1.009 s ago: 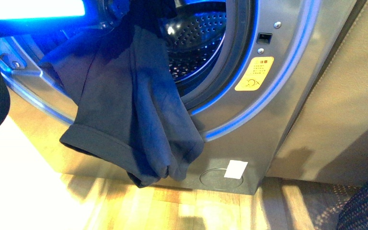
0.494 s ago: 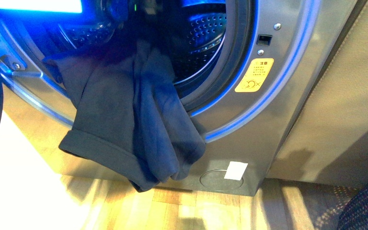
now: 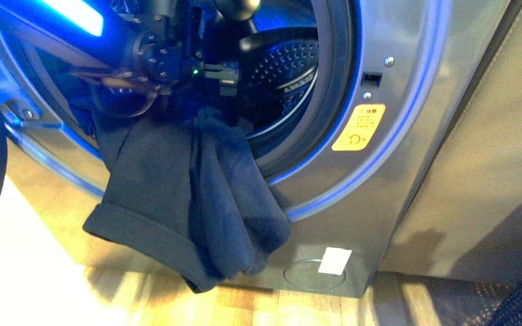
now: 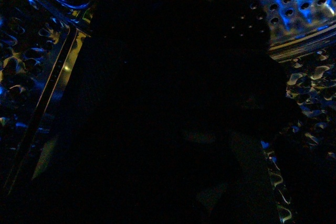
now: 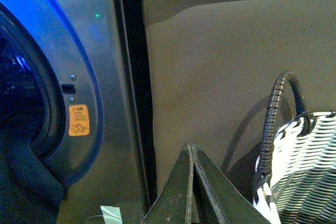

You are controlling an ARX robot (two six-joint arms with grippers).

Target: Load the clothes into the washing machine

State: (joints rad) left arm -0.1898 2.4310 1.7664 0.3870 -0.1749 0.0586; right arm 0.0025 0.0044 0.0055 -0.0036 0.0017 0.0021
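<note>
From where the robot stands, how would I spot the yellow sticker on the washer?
Find the washing machine with its big round opening. Just right of that opening, below a small dark slot, sits the sticker. It is the only orange-yellow patch; the label near the floor is white.

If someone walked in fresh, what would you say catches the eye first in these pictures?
The dark clothes hang over the lower rim of the port of the washing machine, mostly outside, trailing toward the floor. Above them the left arm reaches into the blue-lit drum. In the right wrist view the right gripper shows closed jaws beside a white wicker basket.
</note>
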